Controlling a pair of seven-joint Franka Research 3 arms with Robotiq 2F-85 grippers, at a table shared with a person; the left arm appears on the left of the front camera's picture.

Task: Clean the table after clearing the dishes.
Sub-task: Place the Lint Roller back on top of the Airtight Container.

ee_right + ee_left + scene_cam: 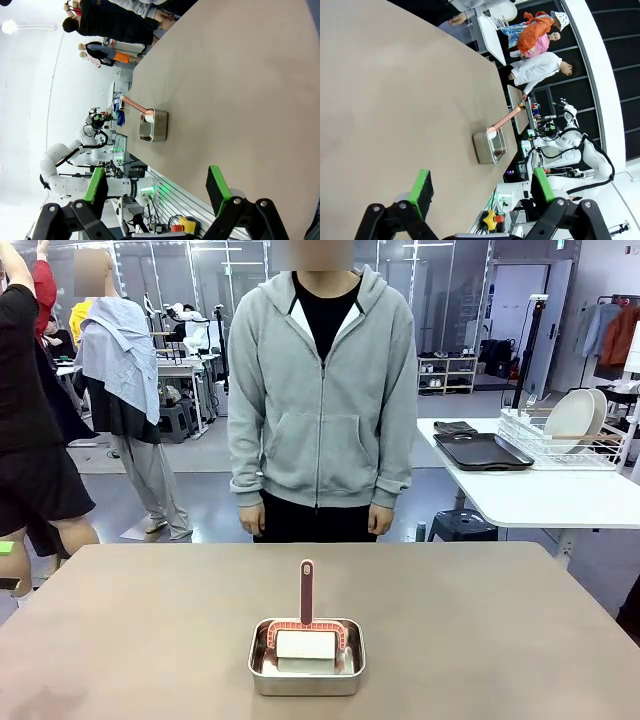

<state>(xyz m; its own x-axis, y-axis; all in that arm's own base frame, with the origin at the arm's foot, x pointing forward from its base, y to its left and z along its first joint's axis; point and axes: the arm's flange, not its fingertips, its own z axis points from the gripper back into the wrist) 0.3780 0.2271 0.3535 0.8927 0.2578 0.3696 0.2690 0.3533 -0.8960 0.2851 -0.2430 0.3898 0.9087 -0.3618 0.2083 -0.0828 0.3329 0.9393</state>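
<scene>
Table [480, 620] carries a steel pan [306, 672] at 6 o'clock, holding a pink-handled cleaning tool [306, 625]. Judged light and rigid; grip the upright handle. Left claw [480, 187] and right claw [157, 185] both released, holding nothing.

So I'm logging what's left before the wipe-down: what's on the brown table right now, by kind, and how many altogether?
Steel pan: 1
Cleaning tool with a pink handle, standing in the pan: 1
Plates or trays on the brown table: 0
Total: 2
</scene>
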